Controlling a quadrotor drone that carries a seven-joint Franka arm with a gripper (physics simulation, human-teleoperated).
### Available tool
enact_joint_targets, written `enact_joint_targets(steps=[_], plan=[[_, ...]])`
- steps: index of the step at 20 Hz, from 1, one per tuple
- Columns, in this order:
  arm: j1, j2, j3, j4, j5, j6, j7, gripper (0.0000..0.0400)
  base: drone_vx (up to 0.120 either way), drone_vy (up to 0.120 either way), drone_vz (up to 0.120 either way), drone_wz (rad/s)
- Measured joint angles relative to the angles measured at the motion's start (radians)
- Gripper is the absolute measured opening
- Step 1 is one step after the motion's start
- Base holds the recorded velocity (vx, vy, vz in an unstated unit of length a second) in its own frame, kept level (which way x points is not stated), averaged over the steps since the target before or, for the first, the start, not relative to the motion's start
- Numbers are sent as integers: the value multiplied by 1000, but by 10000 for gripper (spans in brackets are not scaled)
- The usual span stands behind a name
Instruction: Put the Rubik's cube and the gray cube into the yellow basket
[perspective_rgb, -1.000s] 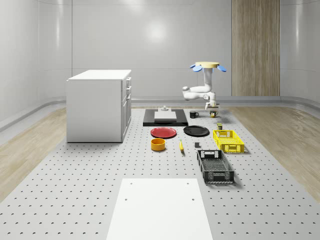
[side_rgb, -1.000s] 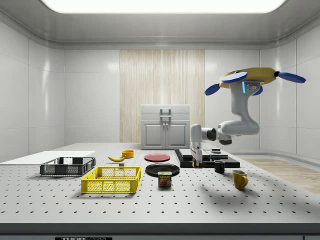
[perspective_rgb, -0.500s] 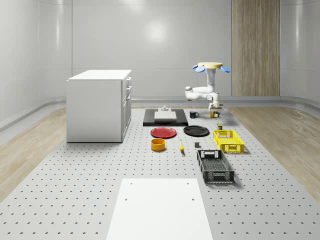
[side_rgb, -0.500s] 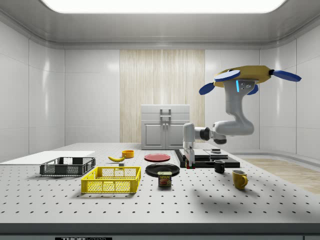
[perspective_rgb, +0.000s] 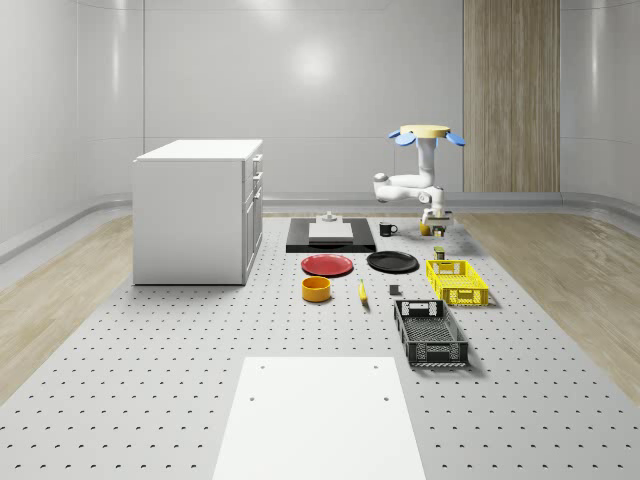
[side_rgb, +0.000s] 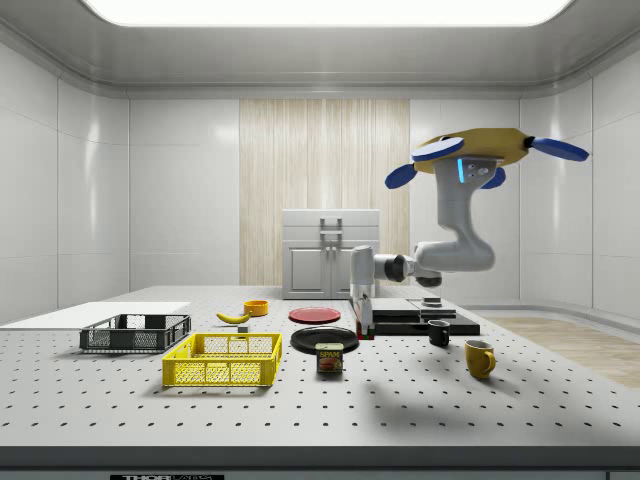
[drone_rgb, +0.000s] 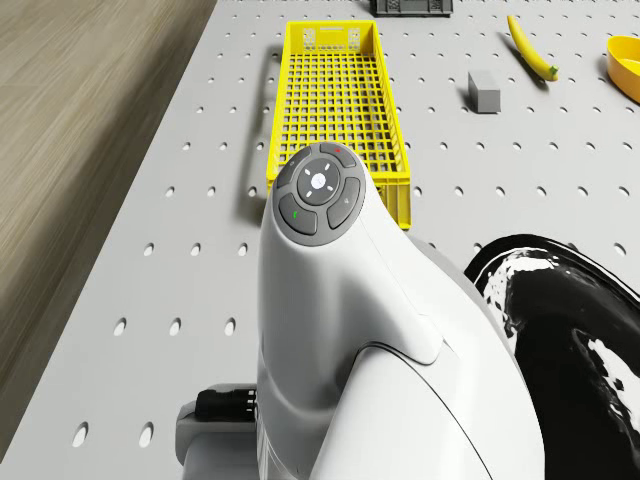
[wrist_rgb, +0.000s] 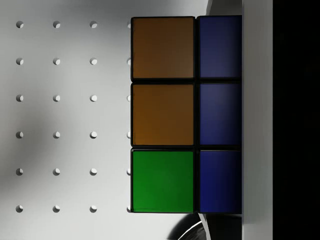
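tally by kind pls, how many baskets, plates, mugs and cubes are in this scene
baskets: 2 (yellow basket, black basket)
plates: 2 (red plate, black plate)
mugs: 2 (black mug, yellow mug)
cubes: 2 (Rubik's cube, gray cube)
total: 8

Bare table beside open-topped yellow basket.

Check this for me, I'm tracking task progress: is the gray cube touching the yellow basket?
Apart. The drone view shows the gray cube resting on the table, with a strip of bare perforated surface between it and the yellow basket.
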Motion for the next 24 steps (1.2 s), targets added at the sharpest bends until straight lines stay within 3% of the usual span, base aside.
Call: enact_joint_targets(steps=[24], plan=[[-11, -61, 7, 2, 25, 57, 9, 325, 120, 8, 0, 0]])
